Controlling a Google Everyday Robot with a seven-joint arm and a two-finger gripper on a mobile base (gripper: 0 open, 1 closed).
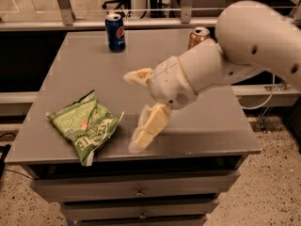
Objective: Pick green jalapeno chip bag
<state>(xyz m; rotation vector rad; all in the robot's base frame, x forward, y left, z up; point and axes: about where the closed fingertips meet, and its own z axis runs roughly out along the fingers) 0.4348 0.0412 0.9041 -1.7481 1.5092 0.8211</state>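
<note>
The pincer point(131, 111) hangs over the middle of the surface point(84, 74) with its two pale fingers spread wide and nothing between them. One finger points up and left; the other slants down toward the front edge. Just to its left, near the front left corner, lies the green jalapeno chip bag point(84, 126), flat and crinkled, with one corner reaching the edge.

The bag looks light and slippery, which is probably the main risk. If the lower finger arrives from the side instead of from above, it may push the bag along or off the front edge. Closing on only a loose fold of foil could let the bag slide free when lifted. A blue can point(115, 32) and a copper can point(200, 36) stand at the back, well away from the reach.
</note>
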